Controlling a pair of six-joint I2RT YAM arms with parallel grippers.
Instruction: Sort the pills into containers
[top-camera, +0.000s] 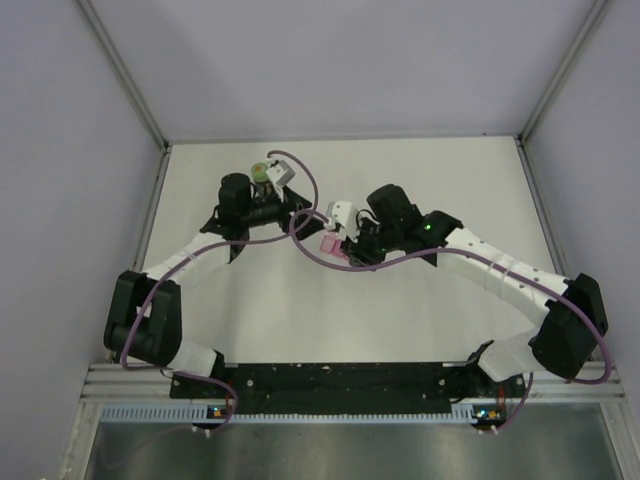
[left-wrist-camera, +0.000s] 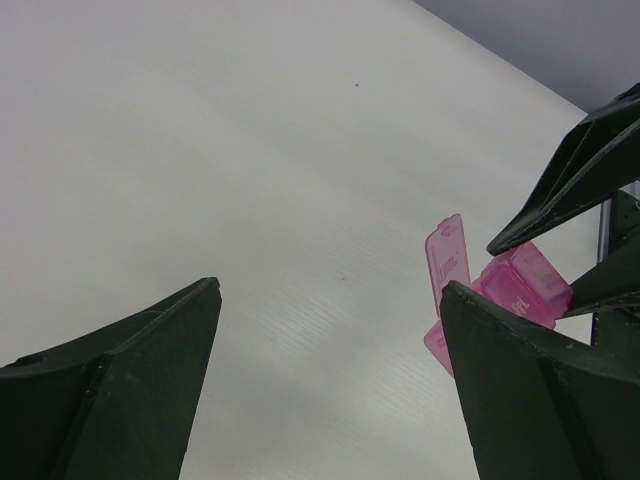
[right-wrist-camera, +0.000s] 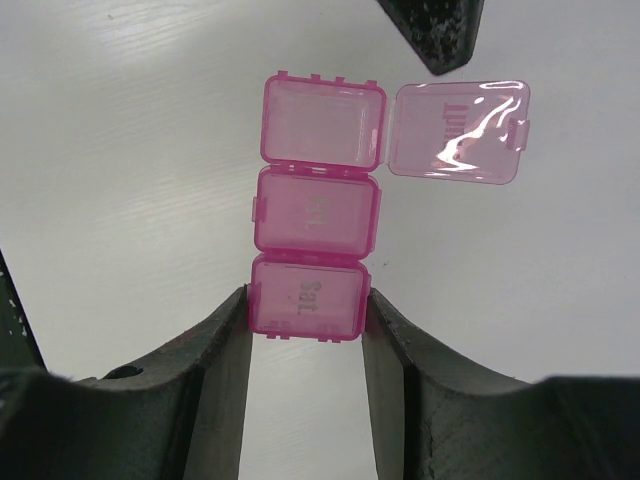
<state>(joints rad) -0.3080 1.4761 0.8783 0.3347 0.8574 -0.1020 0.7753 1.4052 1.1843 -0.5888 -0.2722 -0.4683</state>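
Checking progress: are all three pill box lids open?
No, only the far lid of the pill box is open; the other two are shut.

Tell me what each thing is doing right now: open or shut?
pill box, far-end lid flipped open, other two lids shut
right tool, shut on the pill box's Sat. end
left tool, open, holding nothing
green bottle, too small to tell if capped
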